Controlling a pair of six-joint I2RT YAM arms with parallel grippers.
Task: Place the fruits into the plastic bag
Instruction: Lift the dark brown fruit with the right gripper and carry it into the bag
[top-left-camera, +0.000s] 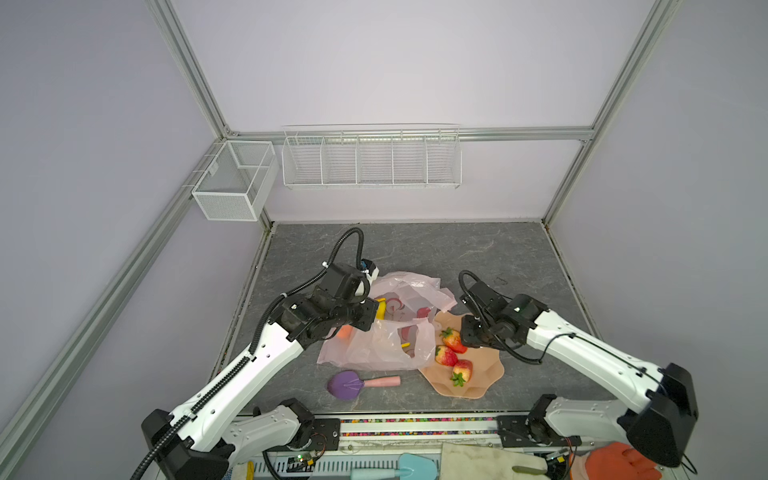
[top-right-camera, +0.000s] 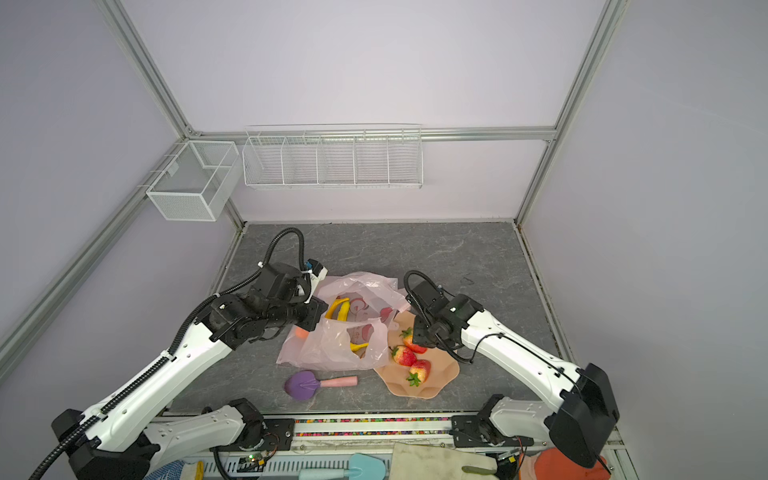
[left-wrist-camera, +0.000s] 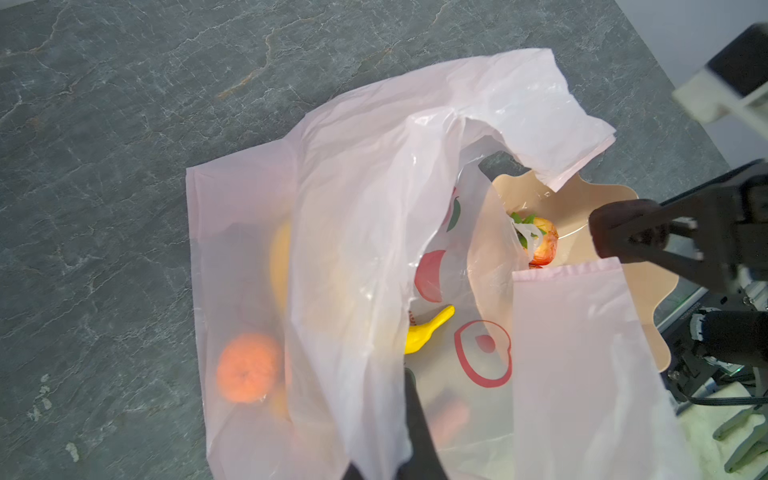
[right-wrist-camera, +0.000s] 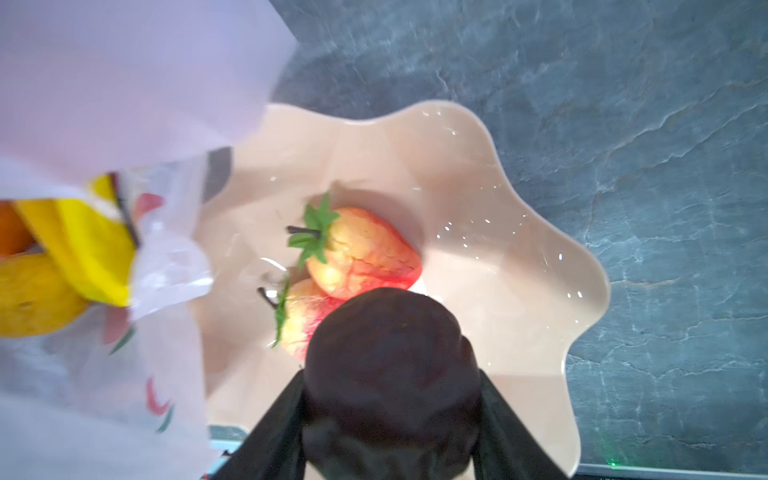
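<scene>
The pale pink plastic bag (top-left-camera: 390, 345) (top-right-camera: 332, 347) lies crumpled at the table's middle, its mouth facing the peach bowl (top-left-camera: 486, 370). My left gripper (left-wrist-camera: 386, 461) (top-left-camera: 372, 311) is shut on a fold of the bag's rim and holds it up. Inside the bag show an orange (left-wrist-camera: 247, 368), a yellow banana (left-wrist-camera: 428, 330) (top-right-camera: 338, 309) and a yellow pear-like piece (right-wrist-camera: 29, 299). My right gripper (right-wrist-camera: 390, 399) (top-left-camera: 471, 332) hangs over the bowl (right-wrist-camera: 519, 270), shut on a dark brown-purple fruit (right-wrist-camera: 386, 365). Three strawberries (top-left-camera: 453, 340) (top-left-camera: 445, 356) (top-left-camera: 462, 371) lie in the bowl.
A purple scoop with a pink handle (top-left-camera: 345, 384) (top-right-camera: 303, 384) lies in front of the bag. Two white wire baskets (top-left-camera: 372, 160) (top-left-camera: 232, 183) hang on the back walls. Gloves and a blue spatula (top-left-camera: 415, 467) sit below the table's front rail.
</scene>
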